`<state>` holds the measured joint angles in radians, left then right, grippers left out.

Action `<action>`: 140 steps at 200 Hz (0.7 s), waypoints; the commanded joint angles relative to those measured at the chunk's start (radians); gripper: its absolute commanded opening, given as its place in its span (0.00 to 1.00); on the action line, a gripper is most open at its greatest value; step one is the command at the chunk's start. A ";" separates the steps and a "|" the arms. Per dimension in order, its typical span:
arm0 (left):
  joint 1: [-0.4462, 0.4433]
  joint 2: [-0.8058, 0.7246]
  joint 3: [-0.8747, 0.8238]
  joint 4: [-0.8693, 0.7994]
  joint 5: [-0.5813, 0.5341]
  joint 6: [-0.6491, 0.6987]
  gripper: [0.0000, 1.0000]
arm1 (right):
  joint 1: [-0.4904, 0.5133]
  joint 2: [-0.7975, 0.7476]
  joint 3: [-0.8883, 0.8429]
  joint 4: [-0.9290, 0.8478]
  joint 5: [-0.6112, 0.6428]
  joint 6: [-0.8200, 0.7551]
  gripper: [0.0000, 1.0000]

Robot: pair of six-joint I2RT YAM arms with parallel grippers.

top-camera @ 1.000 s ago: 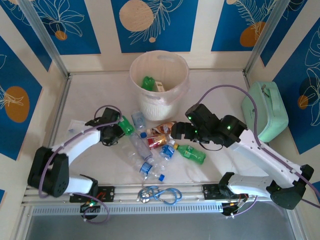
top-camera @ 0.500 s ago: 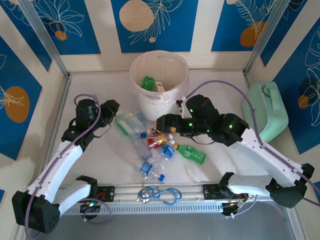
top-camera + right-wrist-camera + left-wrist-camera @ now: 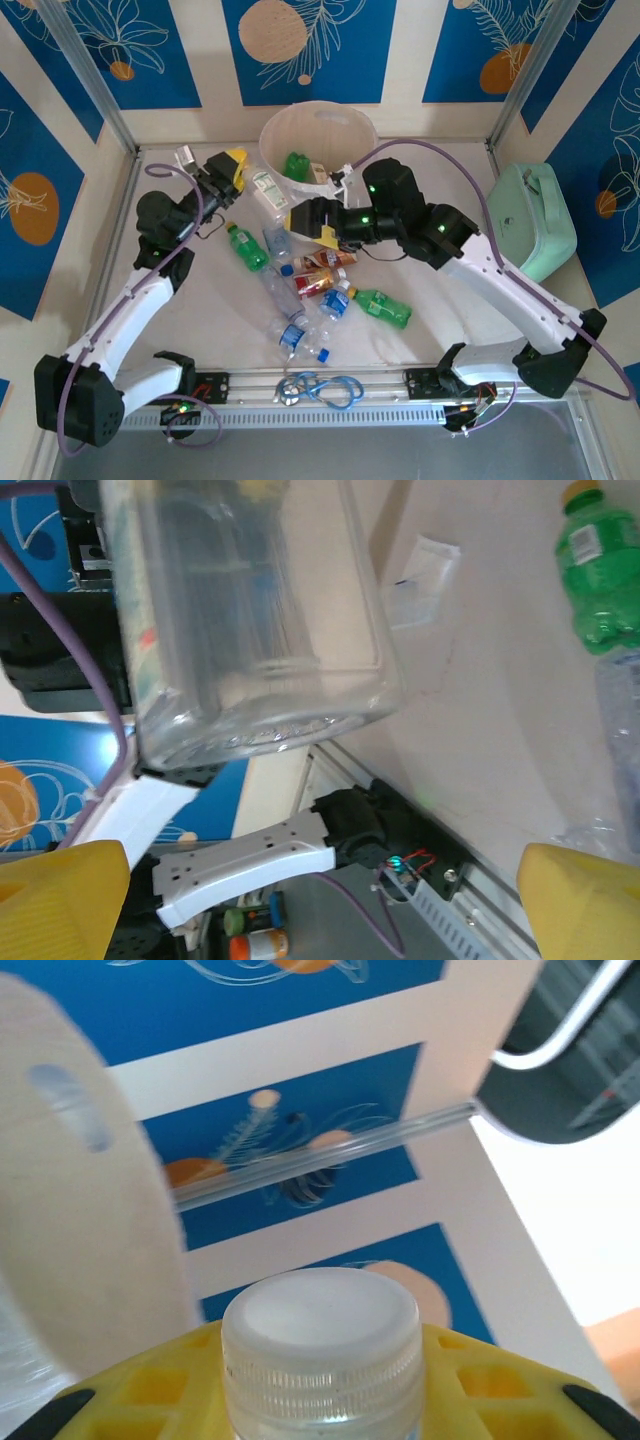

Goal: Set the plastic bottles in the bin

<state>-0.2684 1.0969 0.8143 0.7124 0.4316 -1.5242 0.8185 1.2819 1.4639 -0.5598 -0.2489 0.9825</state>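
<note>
White cap, clear walls: we held the bottle [image 3: 266, 188] clamped in our left tool [image 3: 240, 170] just beside the rim of the bin [image 3: 267, 136]; our right tool [image 3: 302, 221] gaped near it.

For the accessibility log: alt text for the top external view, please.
The left claw holds a clear bottle raised beside the rim of the white bin, which contains a green bottle. The right claw hovers open over loose bottles on the table, with a mint-green case at the view's right.

A mint-green case [image 3: 530, 222] sits at the right side.
</note>
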 commanded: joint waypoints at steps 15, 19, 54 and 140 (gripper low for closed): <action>0.005 0.061 -0.026 0.340 0.035 -0.140 0.14 | -0.001 0.032 0.055 0.116 -0.116 0.049 1.00; 0.005 0.061 -0.027 0.344 0.035 -0.141 0.14 | -0.002 0.036 0.057 0.124 -0.121 0.051 0.99; -0.001 0.033 -0.021 0.288 0.036 -0.110 0.13 | -0.011 0.051 0.067 0.176 -0.115 0.060 0.99; -0.023 0.070 -0.044 0.409 0.018 -0.208 0.11 | -0.028 0.144 0.189 0.135 -0.111 0.045 0.91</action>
<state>-0.2802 1.1652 0.7708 1.0351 0.4446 -1.7092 0.7959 1.4014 1.6009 -0.4194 -0.3382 1.0294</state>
